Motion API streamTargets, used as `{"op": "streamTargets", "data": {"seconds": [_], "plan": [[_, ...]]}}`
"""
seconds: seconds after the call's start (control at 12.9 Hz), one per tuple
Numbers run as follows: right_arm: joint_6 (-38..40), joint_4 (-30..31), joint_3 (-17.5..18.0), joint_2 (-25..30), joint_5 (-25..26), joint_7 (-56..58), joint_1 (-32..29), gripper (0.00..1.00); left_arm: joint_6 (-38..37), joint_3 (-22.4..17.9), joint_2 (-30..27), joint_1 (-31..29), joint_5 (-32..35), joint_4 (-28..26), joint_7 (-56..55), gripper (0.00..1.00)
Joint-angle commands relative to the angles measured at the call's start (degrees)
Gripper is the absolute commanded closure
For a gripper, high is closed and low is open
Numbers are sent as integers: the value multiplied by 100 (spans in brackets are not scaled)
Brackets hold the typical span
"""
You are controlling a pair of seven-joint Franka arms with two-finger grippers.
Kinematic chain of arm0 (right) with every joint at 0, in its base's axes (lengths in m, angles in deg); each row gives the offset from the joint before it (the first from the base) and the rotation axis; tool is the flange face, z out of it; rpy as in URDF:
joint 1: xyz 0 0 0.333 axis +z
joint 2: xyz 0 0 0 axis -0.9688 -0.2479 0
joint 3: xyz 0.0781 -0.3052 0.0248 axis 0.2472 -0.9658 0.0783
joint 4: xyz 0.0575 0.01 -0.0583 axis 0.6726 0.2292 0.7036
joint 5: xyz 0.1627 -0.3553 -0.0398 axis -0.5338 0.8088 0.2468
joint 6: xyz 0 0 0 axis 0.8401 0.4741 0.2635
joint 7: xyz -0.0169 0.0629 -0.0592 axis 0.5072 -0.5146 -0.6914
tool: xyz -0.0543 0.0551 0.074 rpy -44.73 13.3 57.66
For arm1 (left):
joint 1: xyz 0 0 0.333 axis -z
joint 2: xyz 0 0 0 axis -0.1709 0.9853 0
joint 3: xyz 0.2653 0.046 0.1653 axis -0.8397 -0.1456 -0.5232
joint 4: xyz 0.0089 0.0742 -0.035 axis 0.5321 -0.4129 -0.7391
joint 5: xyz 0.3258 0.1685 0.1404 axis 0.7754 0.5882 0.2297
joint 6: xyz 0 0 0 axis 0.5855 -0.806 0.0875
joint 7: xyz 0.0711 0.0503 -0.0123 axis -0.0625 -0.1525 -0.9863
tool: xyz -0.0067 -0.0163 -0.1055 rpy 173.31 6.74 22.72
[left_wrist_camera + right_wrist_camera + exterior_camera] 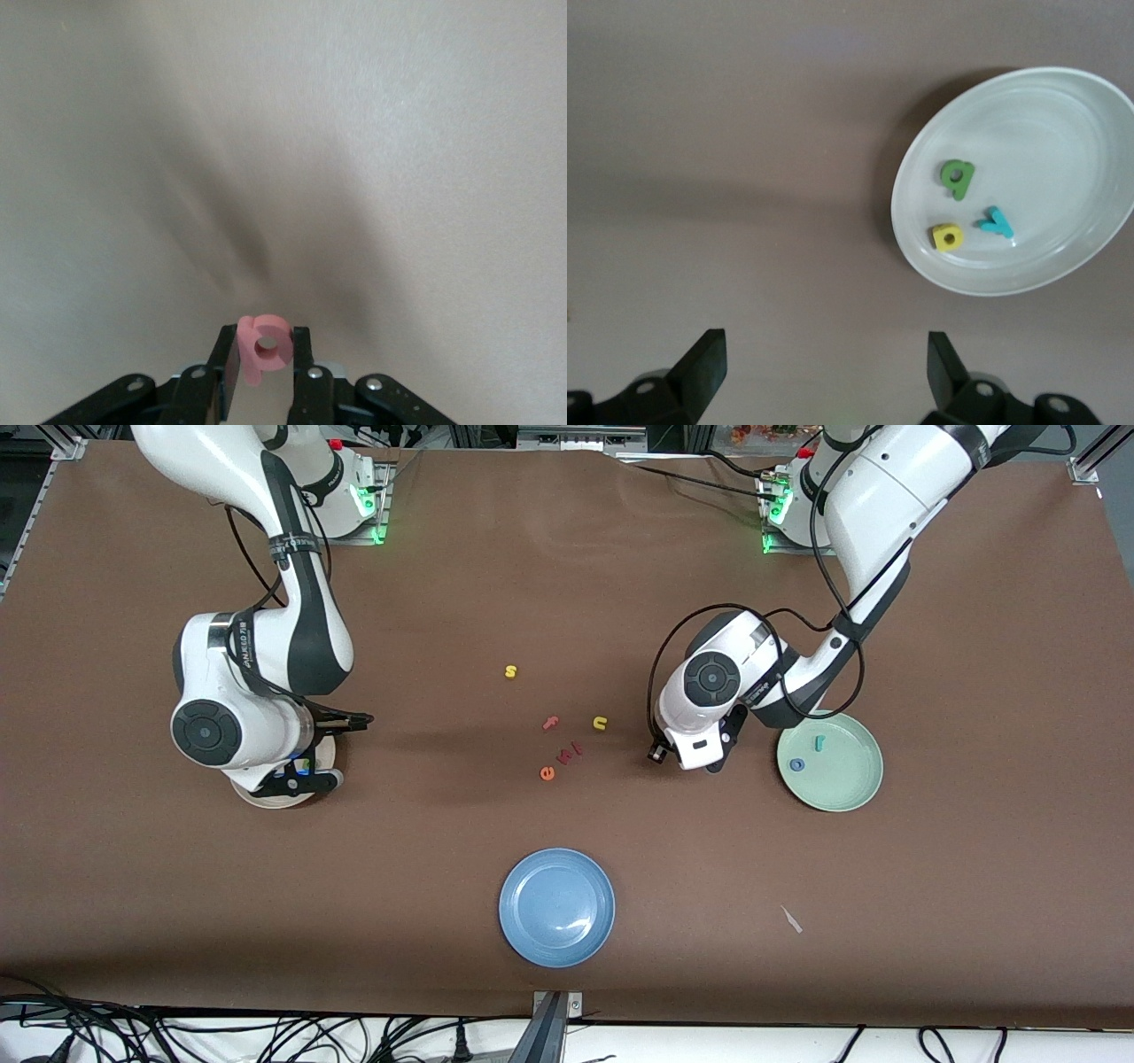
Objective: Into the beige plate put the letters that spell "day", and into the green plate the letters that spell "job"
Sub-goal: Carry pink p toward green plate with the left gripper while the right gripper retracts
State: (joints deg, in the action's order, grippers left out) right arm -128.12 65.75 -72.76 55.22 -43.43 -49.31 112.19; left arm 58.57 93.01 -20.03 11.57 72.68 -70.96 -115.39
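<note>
My left gripper [264, 354] is shut on the pinkish-red bowl-and-stem letter [264, 345], its fingers pinching the letter's sides. In the front view the left gripper [711, 765] hangs over bare table beside the green plate [855, 788]. That plate holds the teal "j" [820, 742] and the blue "o" [797, 764]. My right gripper [824, 350] is open with nothing in it. It hovers by the beige plate [1063, 124], which holds the olive-green letter [956, 177], the yellow letter [948, 236] and the teal "y" [996, 222]. From the front the right hand [301, 766] covers most of the beige plate [266, 797].
Loose letters lie mid-table: a yellow "s" [510, 671], a pink "f" [550, 723], a yellow "u" [600, 723], an orange-red "e" [547, 772] and small red pieces [571, 753]. A blue plate [556, 921] sits nearer the front camera. A pale scrap [791, 919] lies toward the left arm's end.
</note>
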Motion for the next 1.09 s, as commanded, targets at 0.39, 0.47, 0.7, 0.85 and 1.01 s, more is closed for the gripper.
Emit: {"op": "streamTargets", "data": {"seconds": [0.39, 0.47, 0.7, 0.85, 1.01], "plan": [[268, -458, 742, 251, -37, -30, -724, 0, -948, -8, -511, -532, 0, -58, 1784, 100], [242, -451, 1209, 434, 199, -30, -1198, 0, -1028, -8, -607, -620, -9, -58, 2066, 100], [303, -442, 2073, 822, 745, -30, -2089, 0, -1230, 1, -704, -884, -44, -58, 2856, 100], [434, -442, 2084, 1128, 869, -39, -2117, 0, -1424, 1, -792, -1112, -175, -58, 3603, 100], [497, -442, 2093, 1533, 1211, -83, -2213, 0, -1538, 1, -871, -1419, -508, -67, 4629, 100]]}}
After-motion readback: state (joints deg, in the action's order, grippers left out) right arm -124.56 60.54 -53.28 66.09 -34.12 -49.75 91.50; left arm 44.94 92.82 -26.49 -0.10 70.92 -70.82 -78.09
